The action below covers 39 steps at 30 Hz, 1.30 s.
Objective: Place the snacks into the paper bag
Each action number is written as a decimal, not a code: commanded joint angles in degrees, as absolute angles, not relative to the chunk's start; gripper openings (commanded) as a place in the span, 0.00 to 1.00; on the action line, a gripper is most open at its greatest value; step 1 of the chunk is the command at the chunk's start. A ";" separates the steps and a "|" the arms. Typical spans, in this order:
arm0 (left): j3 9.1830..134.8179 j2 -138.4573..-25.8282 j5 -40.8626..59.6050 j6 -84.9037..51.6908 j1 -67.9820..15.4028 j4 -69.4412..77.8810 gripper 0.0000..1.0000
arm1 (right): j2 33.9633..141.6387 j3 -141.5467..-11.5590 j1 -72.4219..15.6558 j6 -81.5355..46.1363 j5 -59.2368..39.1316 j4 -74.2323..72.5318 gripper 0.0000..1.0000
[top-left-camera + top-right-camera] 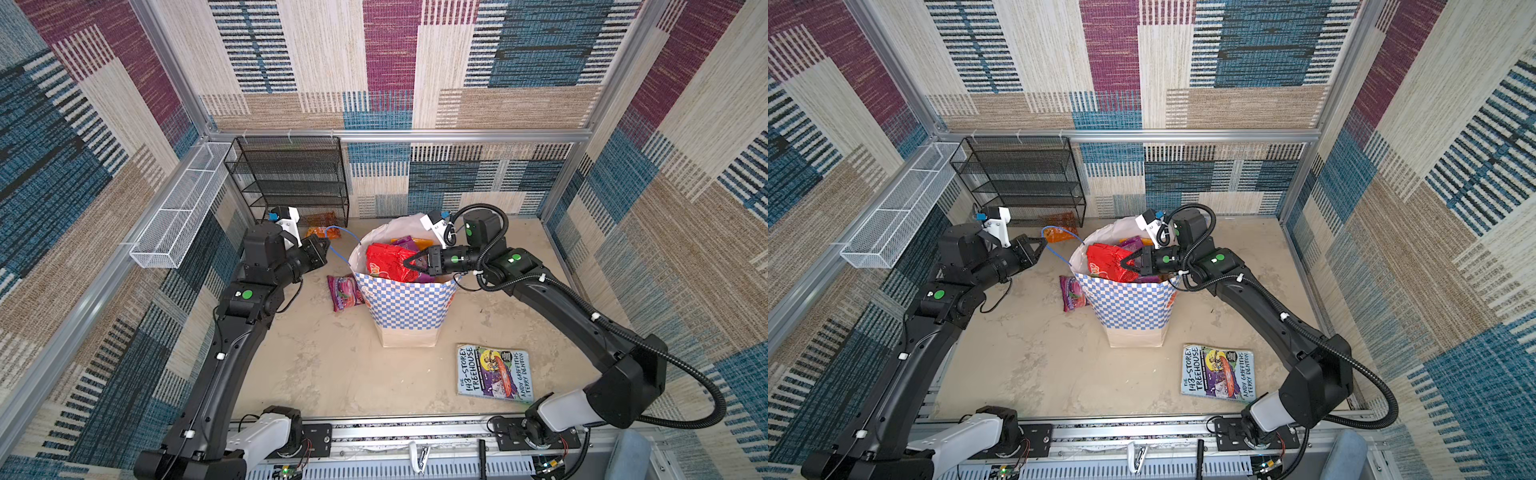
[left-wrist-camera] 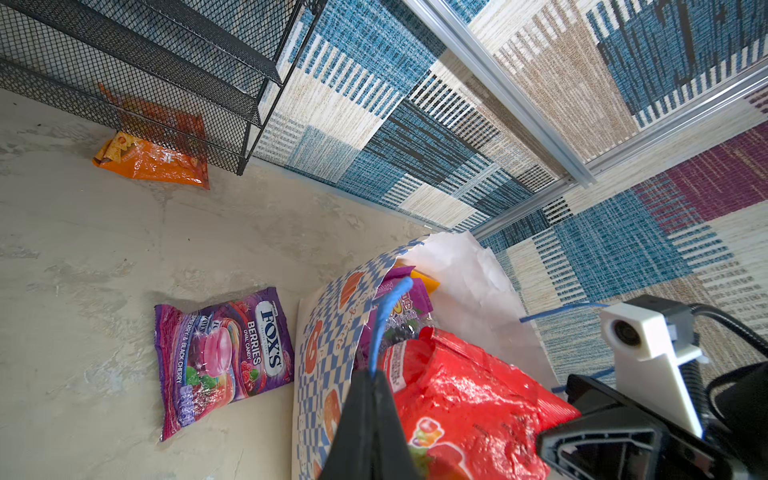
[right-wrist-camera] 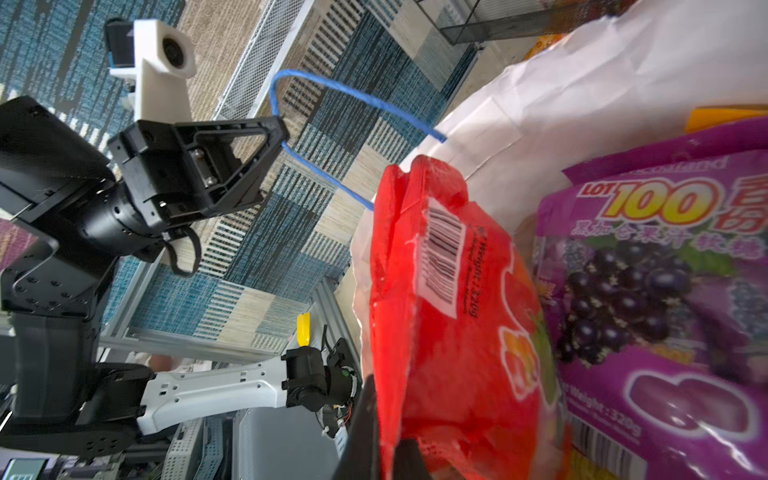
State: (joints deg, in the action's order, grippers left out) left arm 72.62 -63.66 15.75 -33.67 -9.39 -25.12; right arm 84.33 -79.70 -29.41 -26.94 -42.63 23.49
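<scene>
One paper bag (image 1: 405,303) stands upright, and I count five snack packets in and around it. My left gripper (image 1: 328,243) is pinched tight on one blue cord handle (image 3: 328,176), which stretches out from the bag's left side. My right gripper (image 1: 409,262) is clamped on the one red packet (image 1: 384,259), which stands in the bag's mouth with its top above the rim. Inside the bag behind it are one purple grape packet (image 3: 665,291) and a corner of one yellow-orange packet (image 2: 428,283). Two packets are outside the bag. The Fox's packet (image 1: 345,293) lies flat just beside the bag's left wall. The orange chips packet (image 2: 153,162) lies behind the bag to its left, half under the one black mesh rack (image 1: 291,178). One book (image 1: 494,374) lies in front of the bag, to its right.
</scene>
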 commanded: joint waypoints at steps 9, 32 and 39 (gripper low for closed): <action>72.72 -62.93 14.68 -34.28 -9.23 -20.40 0.00 | 82.86 -76.83 -24.55 -24.08 -38.25 25.32 0.00; 72.73 -62.93 14.33 -34.10 -9.14 -20.48 0.00 | 82.20 -78.53 -22.34 -25.25 -30.60 23.05 0.33; 72.66 -62.13 15.17 -34.62 -9.14 -20.12 0.00 | 81.56 -81.75 -24.55 -24.28 -29.09 24.44 0.43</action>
